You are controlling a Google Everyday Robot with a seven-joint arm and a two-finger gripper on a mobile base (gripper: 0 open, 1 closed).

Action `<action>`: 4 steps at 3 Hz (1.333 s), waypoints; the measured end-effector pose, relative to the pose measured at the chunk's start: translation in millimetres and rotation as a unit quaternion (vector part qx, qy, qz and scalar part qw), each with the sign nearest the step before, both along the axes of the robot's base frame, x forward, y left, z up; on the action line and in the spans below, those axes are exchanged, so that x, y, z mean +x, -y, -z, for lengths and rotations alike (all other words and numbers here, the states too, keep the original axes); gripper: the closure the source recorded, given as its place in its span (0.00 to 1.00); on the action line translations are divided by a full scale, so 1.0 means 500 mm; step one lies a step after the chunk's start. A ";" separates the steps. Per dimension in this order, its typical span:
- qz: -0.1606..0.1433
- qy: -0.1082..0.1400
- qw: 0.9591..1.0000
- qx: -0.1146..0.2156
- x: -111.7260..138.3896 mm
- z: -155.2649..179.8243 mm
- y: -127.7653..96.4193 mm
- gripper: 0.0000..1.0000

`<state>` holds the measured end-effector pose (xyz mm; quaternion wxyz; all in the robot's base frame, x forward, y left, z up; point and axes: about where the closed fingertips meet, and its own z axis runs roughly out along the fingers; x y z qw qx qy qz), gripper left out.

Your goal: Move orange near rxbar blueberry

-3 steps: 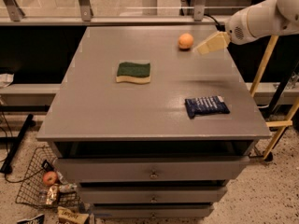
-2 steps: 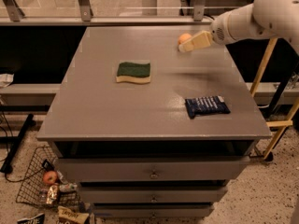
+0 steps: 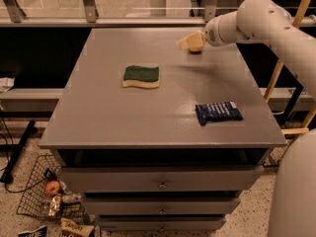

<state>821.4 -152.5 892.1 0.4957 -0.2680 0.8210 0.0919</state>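
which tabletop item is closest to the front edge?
The rxbar blueberry, the navy wrapper, front right. The sponge lies farther back, left; the gripper is over the table's far right part.

1. gripper (image 3: 190, 42) hangs over the table's (image 3: 123, 122) far edge, back-right of the sponge (image 3: 141, 76).
2. sponge sits mid-table, bare top all round it.
3. rxbar (image 3: 218, 112) lies front-right of the sponge, well apart, so there's a wide lane between.

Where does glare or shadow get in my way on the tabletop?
Camera view: a pale sheen streaks the table just left of the rxbar blueberry; the rxbar blueberry and sponge sit in even light; only the recess under the tabletop is in deep shadow.
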 end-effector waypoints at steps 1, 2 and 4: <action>0.013 -0.013 1.000 0.005 0.039 0.032 -0.014 0.00; 0.017 -0.028 0.999 0.006 0.057 0.055 -0.021 0.16; 0.015 -0.029 0.999 0.011 0.034 0.057 0.011 0.63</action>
